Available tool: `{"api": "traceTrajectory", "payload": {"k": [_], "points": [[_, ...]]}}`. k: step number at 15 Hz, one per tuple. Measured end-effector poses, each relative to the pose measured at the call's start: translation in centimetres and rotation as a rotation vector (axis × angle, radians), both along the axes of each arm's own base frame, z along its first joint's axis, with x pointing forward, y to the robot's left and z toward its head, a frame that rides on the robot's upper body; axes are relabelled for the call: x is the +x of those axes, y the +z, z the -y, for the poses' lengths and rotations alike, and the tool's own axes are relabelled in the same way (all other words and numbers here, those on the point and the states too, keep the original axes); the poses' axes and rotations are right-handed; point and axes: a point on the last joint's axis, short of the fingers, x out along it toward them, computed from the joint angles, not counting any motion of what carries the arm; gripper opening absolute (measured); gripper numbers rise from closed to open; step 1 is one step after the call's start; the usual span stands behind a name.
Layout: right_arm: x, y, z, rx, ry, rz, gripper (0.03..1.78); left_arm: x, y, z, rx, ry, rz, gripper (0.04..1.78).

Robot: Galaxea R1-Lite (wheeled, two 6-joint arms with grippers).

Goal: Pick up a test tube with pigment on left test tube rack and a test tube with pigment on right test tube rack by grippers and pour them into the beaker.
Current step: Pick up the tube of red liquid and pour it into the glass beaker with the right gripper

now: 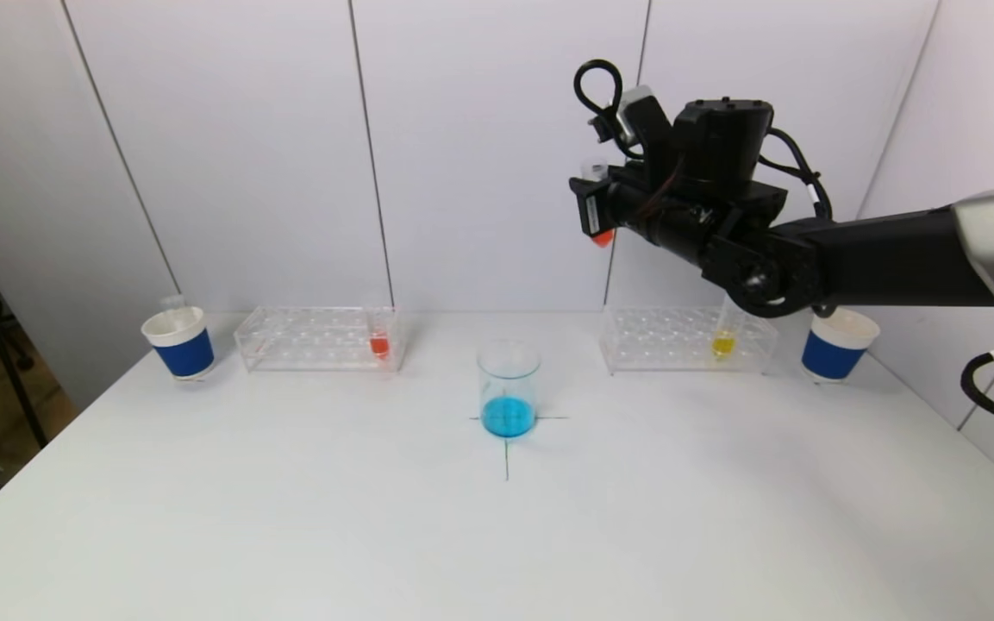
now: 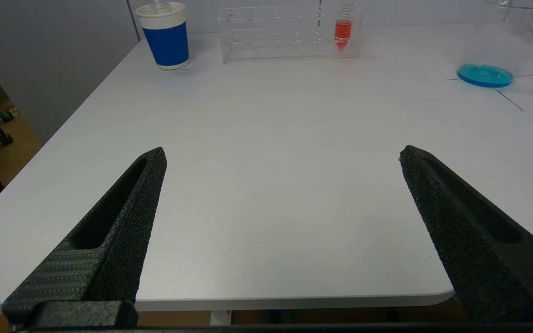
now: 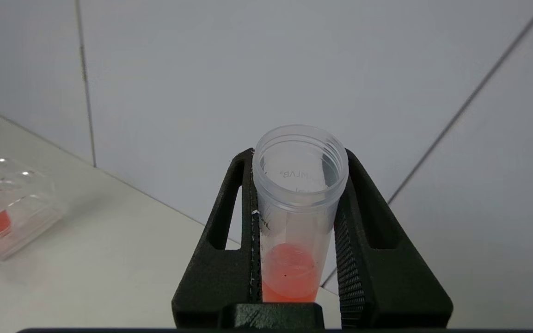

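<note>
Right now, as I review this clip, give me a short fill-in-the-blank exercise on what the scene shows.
1. The right gripper is shut on a test tube holding ____ pigment.
2. The beaker holds ____ liquid.
3. The right rack holds one tube of ____ pigment.
4. The left gripper is ____.

Missing words: red; blue; yellow; open

Head camera looks down from high over the near edge of the white table (image 1: 290,517), taking in its whole width to the back wall. Left wrist camera sits low at the near edge, facing across the tabletop; beaker (image 1: 509,388) at frame centre overhead shows at its upper right (image 2: 485,75). Right wrist camera is raised, tight on a tube (image 3: 296,217), facing the wall.
</note>
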Motion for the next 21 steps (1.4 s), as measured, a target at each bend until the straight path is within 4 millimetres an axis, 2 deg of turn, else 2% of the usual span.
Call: {"api": "traceTrajectory", "payload": {"k": [5,10,13,21], "points": [[-0.4,0.2,-1.1,-0.128,0.255,0.085,0.51,0.0,0.0,0.0,0.000,0.000,0.000,1.76],[-0.3,-0.9,-2.0,-0.280,0.414,0.189,0.51,0.0,0.0,0.0,0.000,0.000,0.000,1.76],[-0.2,-1.9,-2.1,-0.395,0.482,0.262,0.51,0.0,0.0,0.0,0.000,0.000,0.000,1.76],[-0.5,-3.5,-2.6,-0.542,0.578,0.481,0.51,0.0,0.0,0.0,0.000,0.000,0.000,1.76]]}}
